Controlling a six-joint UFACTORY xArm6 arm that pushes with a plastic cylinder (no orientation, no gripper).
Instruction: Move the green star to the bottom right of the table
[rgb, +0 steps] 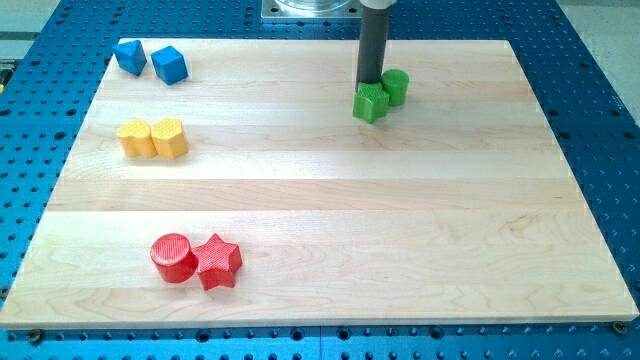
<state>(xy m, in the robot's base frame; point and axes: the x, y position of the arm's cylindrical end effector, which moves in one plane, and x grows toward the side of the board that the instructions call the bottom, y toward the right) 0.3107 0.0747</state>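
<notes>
The green star (370, 103) lies near the view's top, right of the middle, on the wooden board (330, 200). A green cylinder (396, 86) stands just to its upper right, touching it. My dark rod comes down from the view's top, and my tip (370, 83) sits right behind the star's upper edge, between the star and the cylinder's left side, seemingly touching the star.
Two blue blocks (130, 55) (169, 65) lie at the top left. Two yellow blocks (135, 139) (169, 138) lie below them at the left. A red cylinder (172, 257) and a red star (218, 262) lie at the bottom left. A blue perforated base surrounds the board.
</notes>
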